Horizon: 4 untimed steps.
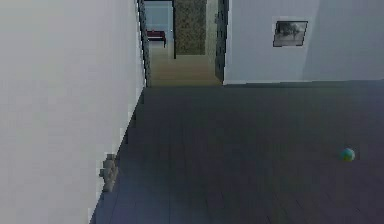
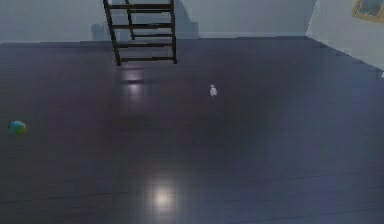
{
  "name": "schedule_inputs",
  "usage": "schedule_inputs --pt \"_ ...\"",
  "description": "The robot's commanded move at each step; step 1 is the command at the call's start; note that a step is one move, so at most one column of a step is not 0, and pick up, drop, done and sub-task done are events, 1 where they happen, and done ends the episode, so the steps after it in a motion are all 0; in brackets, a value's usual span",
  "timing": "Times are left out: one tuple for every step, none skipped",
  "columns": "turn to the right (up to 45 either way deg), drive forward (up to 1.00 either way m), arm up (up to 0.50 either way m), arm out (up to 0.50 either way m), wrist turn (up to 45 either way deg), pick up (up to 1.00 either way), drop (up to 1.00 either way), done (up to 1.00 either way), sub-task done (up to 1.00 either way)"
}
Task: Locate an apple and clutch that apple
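Note:
A small green and blue ball (image 1: 346, 154) lies on the dark floor at the forward view's right. The same ball (image 2: 17, 127) lies at the arm side view's left edge. A tiny white object (image 2: 213, 91) stands on the floor in the middle of the arm side view; I cannot tell what it is.
A white wall (image 1: 60, 100) runs along the forward view's left, with a small grey object (image 1: 110, 172) at its foot. A doorway (image 1: 180, 45) opens ahead into a lit room. A framed picture (image 1: 290, 33) hangs on the far wall. A dark ladder shelf (image 2: 140, 30) stands against the wall.

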Motion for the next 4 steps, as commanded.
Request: schedule_inputs --pt "0.0 1.00 0.00 0.00 0.0 0.00 0.00 0.00 0.00" --pt "-9.0 0.00 0.00 0.00 0.0 0.00 0.00 0.00 0.00" --pt "0.0 0.35 0.00 0.00 0.0 0.00 0.00 0.00 0.00" --pt "3.0 0.00 0.00 0.00 0.0 0.00 0.00 0.00 0.00"
